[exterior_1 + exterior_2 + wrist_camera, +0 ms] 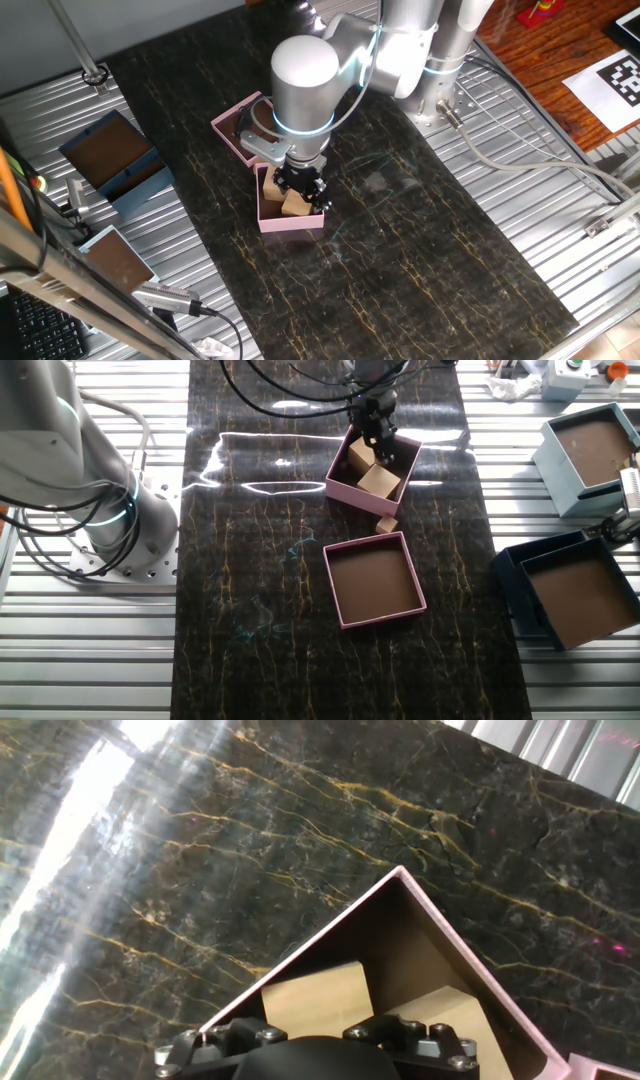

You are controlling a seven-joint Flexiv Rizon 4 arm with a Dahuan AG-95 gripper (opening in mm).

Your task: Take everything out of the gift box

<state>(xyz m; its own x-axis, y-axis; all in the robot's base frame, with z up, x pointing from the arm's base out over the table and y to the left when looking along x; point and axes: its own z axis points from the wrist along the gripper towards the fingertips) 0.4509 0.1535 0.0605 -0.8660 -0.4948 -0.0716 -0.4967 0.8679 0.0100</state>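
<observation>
The pale-pink gift box (290, 223) stands on the dark marble table, and it also shows in the other fixed view (340, 485) and the hand view (330, 925). Two tan wooden blocks lie inside it: one (296, 204) (376, 481) (320, 1000) and another (271, 187) (359, 456) (460, 1015). My gripper (303, 188) (377, 444) reaches down into the box over the blocks. Its fingers look spread, and I cannot tell whether they touch a block. In the hand view only the gripper's dark body (318, 1048) shows; the fingertips are hidden.
A shallow pink lid tray (375, 580) lies beside the box, partly hidden by the arm in one fixed view (235, 125). A tiny tan piece (387, 524) lies on the table between them. Blue boxes (585, 450) (570, 595) (115, 160) stand on the metal side area.
</observation>
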